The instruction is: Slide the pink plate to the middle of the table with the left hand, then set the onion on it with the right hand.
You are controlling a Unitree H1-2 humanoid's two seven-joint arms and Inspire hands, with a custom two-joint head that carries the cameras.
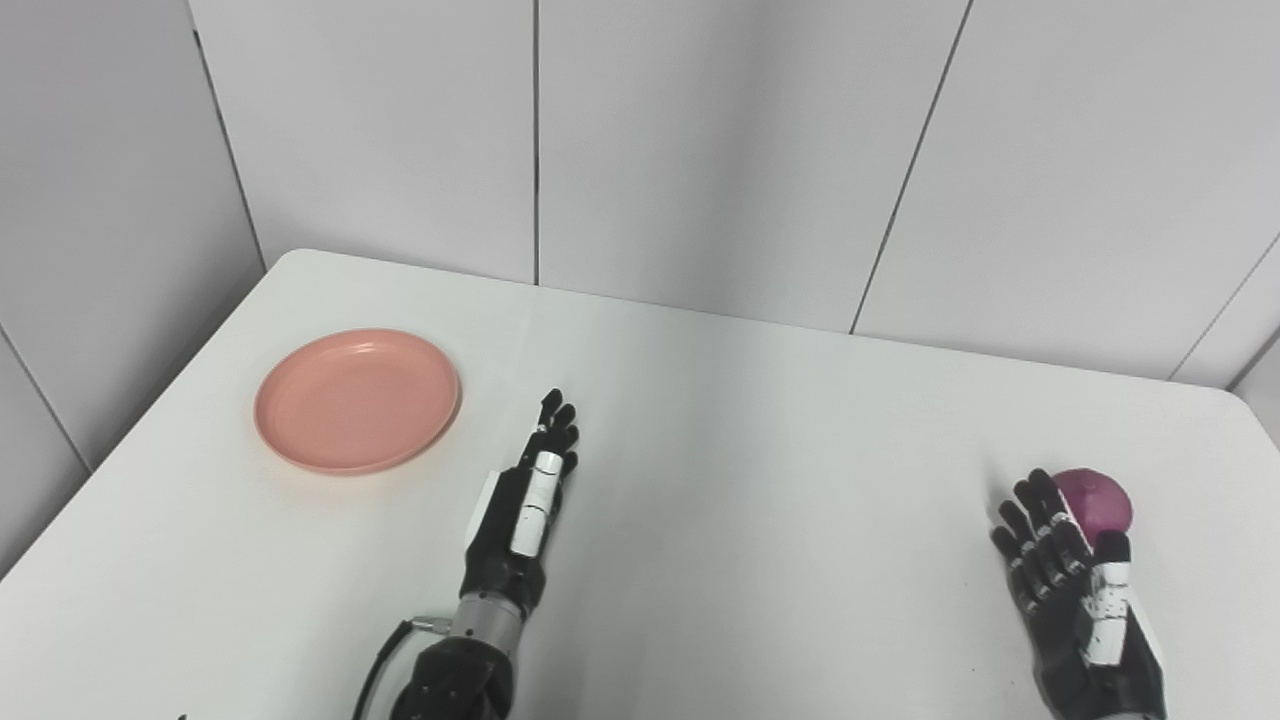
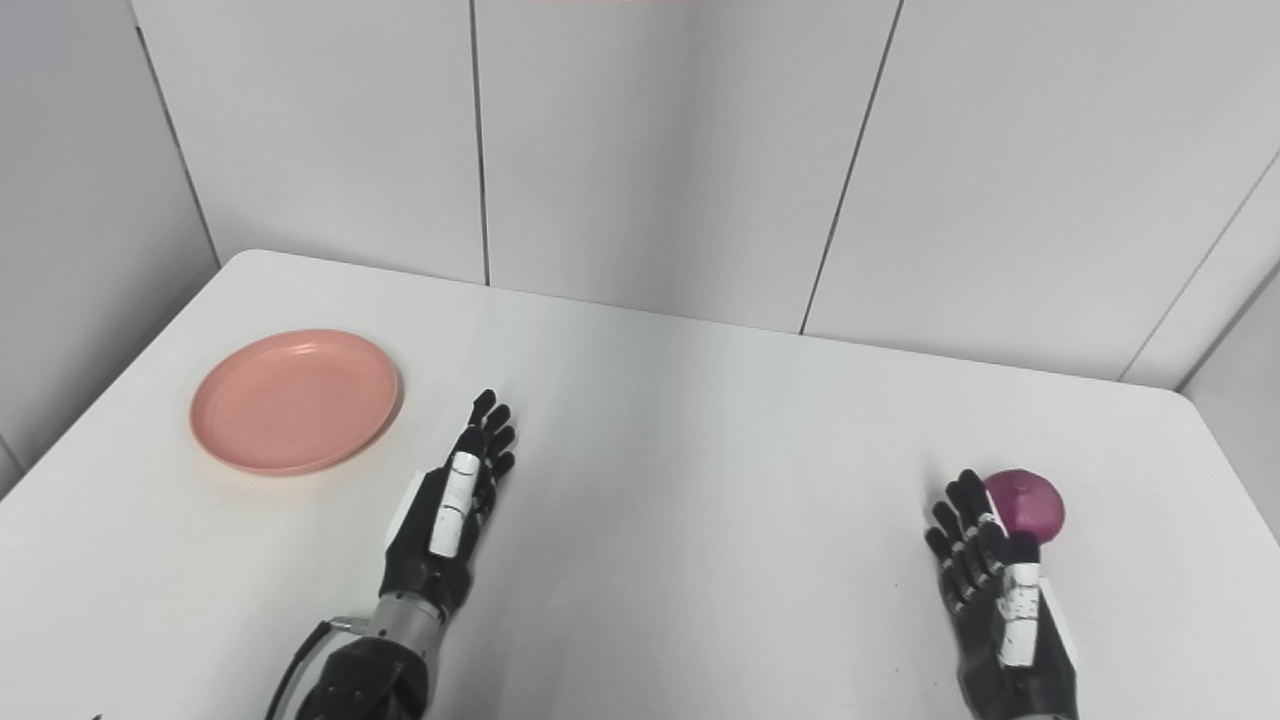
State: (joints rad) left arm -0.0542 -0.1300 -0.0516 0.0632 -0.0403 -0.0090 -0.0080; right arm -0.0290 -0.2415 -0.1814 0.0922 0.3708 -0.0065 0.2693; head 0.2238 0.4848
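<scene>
Left hand (image 1: 527, 505) open beside pink plate (image 1: 357, 400), right hand (image 1: 1075, 590) open — onion (image 1: 1097, 502) behind

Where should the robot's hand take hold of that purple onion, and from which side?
Around its round middle, likely from the near left: the onion sits free on the table, and the open right hand waits just beside it there, fingers spread.

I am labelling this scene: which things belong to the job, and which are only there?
Job:
pink plate, empty, at table's left
onion, at the right
left hand, open
right hand, open, beside the onion

Only there:
white table
grey wall panels
</scene>
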